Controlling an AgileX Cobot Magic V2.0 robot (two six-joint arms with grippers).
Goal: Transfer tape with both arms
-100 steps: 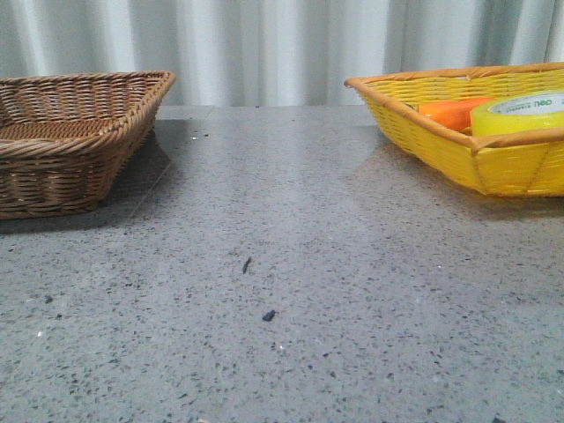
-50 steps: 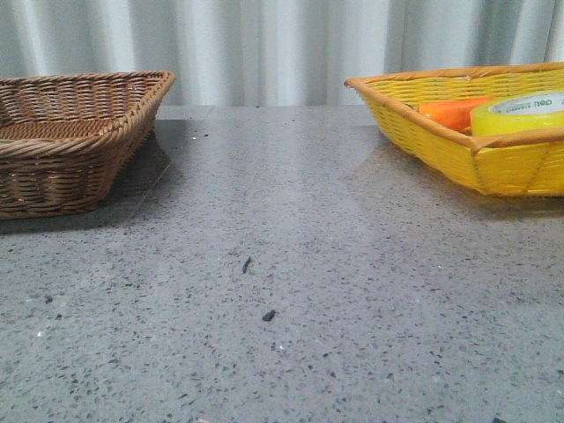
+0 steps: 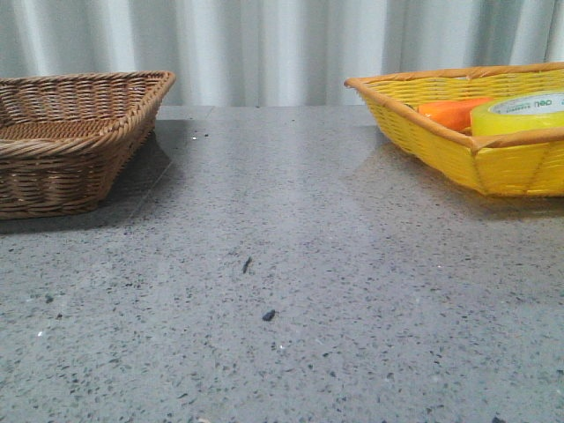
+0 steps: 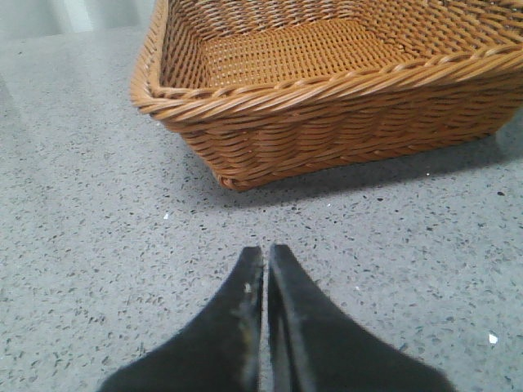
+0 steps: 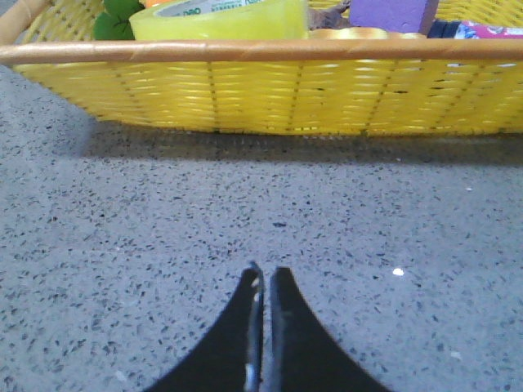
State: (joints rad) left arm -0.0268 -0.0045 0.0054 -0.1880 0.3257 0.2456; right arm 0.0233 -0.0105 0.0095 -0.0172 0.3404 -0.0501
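The yellow tape (image 3: 520,114) lies flat inside the yellow basket (image 3: 458,154) at the right of the table, its white core with green lettering facing up. The right wrist view shows the same tape (image 5: 221,18) behind the basket's near wall (image 5: 270,86). My right gripper (image 5: 265,273) is shut with nothing in it, low over the grey table, short of that basket. My left gripper (image 4: 266,251) is also shut and empty, in front of the brown wicker basket (image 4: 327,106). Neither arm appears in the front view.
An orange carrot (image 3: 449,113) lies beside the tape in the yellow basket, along with a purple block (image 5: 392,12) and a green item (image 5: 113,20). The brown wicker basket (image 3: 75,141) stands at the left. Small dark specks (image 3: 268,315) lie on the table.
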